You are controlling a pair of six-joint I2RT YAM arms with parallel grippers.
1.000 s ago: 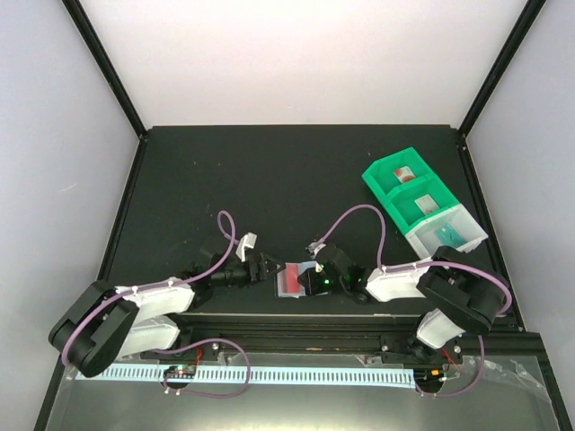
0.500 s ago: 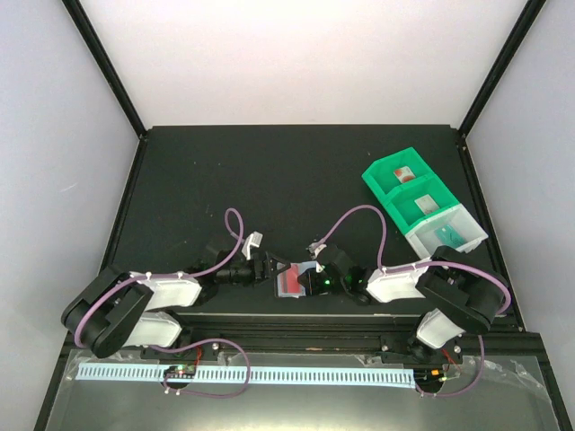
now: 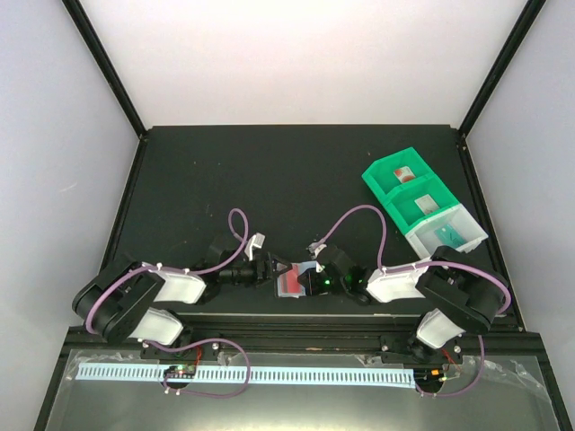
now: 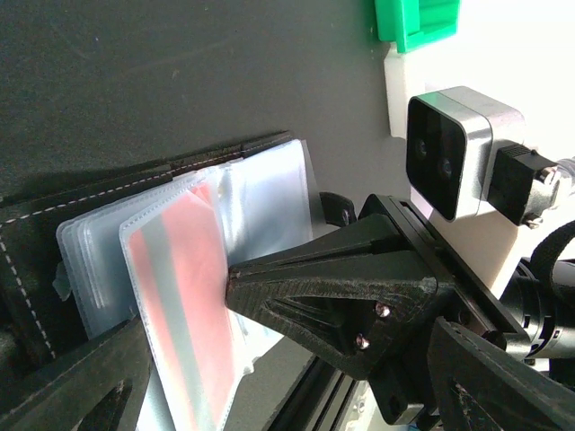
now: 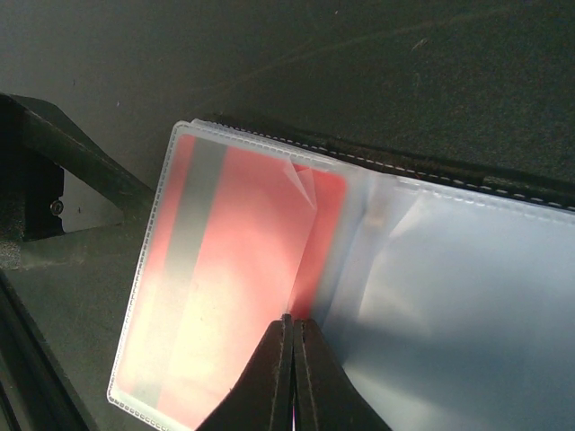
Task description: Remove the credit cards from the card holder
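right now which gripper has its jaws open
The left gripper: its fingers stand wide on either side of the red card, while the right gripper is pinched shut.

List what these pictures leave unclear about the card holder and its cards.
- Top view: the card holder is small and partly covered by the left gripper and right gripper.
- Left wrist: the red card is cut off at its lower end by the frame edge.
- Right wrist: the shut right gripper hides whether it pinches a sleeve.
- Both wrist views: cloudy stacked sleeves hide any second card.
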